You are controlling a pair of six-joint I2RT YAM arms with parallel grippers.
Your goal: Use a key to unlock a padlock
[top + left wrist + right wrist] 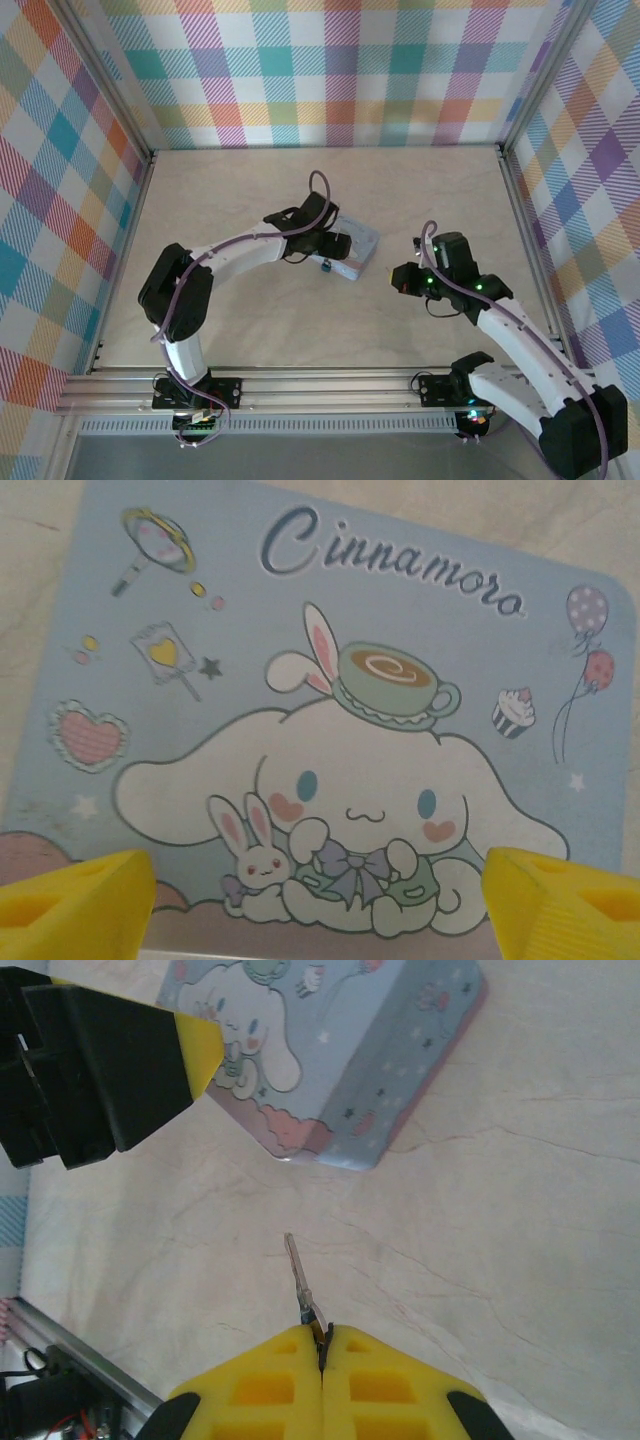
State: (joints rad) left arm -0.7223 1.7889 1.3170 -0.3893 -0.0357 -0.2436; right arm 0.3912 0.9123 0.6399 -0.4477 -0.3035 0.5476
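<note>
Your tabletop [250, 190] is cream with faint brown veining, walled by plaid panels [330, 70] in pastel teal, orange, purple and yellow. Near the tabletop's middle, your tin [330, 680] is light blue, printed with a white long-eared cartoon dog, a small white rabbit, pink hearts and dark-blue script. The padlock [326, 266] shows blue. The left gripper [320, 905] and right gripper [322, 1350] are yellow-tipped. The key [297, 1272] is grey metal.
</note>
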